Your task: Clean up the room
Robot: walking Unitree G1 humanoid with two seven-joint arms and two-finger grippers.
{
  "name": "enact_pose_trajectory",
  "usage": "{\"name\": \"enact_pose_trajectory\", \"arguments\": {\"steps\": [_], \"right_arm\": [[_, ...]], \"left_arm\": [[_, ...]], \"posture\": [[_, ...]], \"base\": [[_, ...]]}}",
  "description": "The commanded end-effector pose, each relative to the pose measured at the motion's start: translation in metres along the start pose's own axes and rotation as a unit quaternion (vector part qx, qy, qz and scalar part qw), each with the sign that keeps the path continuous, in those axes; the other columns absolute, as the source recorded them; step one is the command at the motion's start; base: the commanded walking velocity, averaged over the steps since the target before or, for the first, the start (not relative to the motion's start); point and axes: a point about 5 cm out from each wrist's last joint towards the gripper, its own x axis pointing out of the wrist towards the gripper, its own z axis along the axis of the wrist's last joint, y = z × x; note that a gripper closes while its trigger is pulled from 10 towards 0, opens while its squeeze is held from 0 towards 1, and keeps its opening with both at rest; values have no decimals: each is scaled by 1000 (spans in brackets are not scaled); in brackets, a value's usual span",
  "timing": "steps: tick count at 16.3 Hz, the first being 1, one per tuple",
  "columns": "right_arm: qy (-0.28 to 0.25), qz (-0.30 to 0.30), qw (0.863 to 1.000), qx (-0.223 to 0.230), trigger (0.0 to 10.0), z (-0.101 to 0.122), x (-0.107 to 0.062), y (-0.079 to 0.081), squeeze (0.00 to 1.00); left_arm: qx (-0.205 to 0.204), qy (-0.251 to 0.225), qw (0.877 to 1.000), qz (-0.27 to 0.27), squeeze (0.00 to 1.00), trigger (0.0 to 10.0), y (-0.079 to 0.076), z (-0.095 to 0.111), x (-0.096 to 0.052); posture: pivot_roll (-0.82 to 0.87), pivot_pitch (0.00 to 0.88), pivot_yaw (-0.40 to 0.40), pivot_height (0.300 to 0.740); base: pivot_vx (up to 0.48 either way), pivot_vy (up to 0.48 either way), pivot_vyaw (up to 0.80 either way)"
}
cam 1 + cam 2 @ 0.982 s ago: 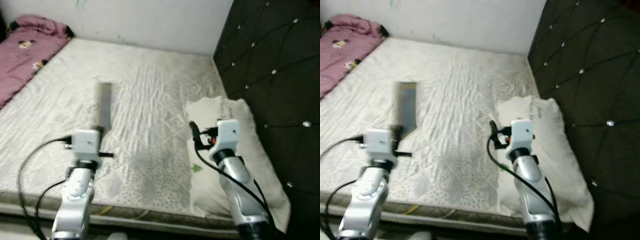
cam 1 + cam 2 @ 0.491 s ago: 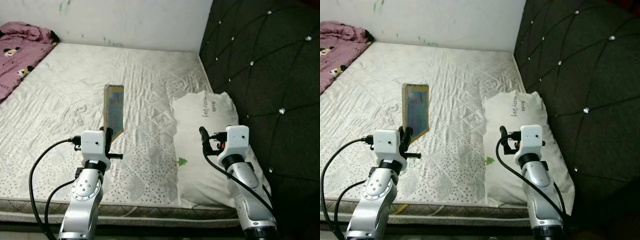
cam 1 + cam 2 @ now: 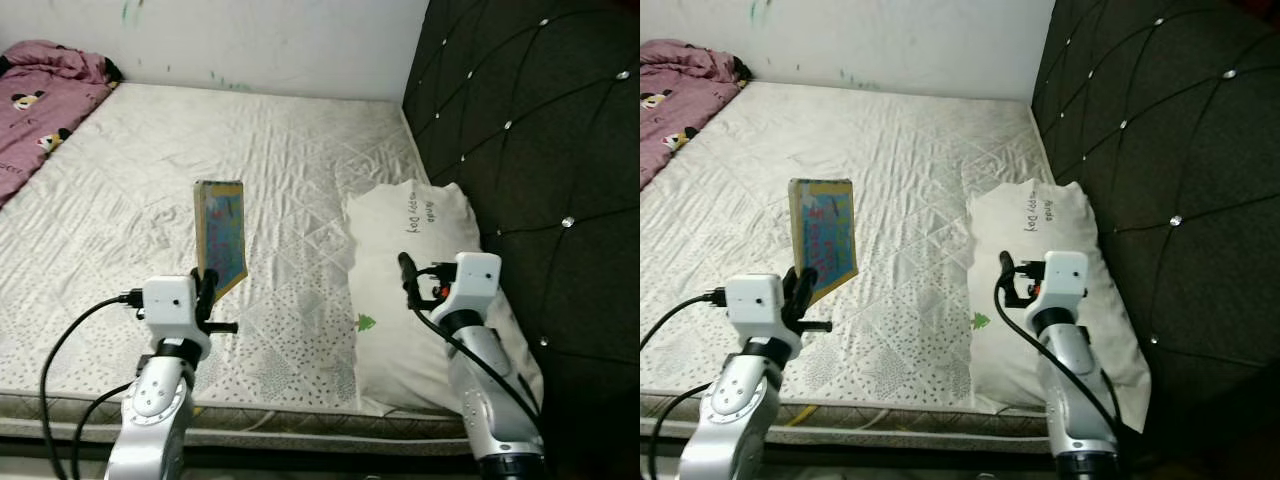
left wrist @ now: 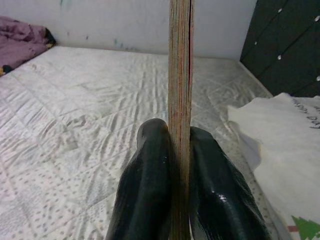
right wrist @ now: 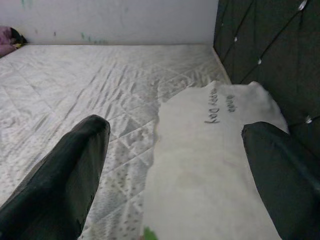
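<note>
My left gripper is shut on a thin colourful book, held upright above the near part of the white mattress. In the left wrist view the book's edge stands between the two black fingers. My right gripper is open and holds nothing. It hovers over the near end of the white pillow, which lies on the mattress against the black padded headboard.
A pink blanket is bunched at the far left of the bed. A white wall runs behind the mattress. The mattress front edge is just below my arms.
The camera has steadied and shifted a little. My left gripper with the book has moved a little at about the same height. The right arm has moved a little too.
</note>
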Motion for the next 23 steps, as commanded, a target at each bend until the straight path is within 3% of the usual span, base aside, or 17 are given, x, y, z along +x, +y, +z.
{"name": "enact_pose_trajectory", "arguments": {"steps": [1, 6, 17, 23], "right_arm": [[-4, -8, 1000, 2, 10000, 4, -2, -2, 0], [2, -1, 1000, -8, 10000, 1, -7, 2, 0], [1, -5, 1000, -13, 10000, 1, -7, -1, 0], [7, -1, 1000, -18, 10000, 2, -7, -1, 0]], "left_arm": [[3, -26, 1000, -12, 0, 10000, -2, 14, 1], [7, -24, 1000, -9, 0, 10000, -3, 15, 2], [12, -29, 999, -27, 0, 10000, -10, 17, 12], [1, -22, 1000, -15, 0, 10000, -9, 16, 15]], "posture": [[47, 45, -33, 740], [42, 57, -33, 740], [22, 38, -26, 634], [13, 61, -34, 634]], "base": [[0, 0, 0], [0, 0, 0], [0, 0, 0], [0, 0, 0]]}}
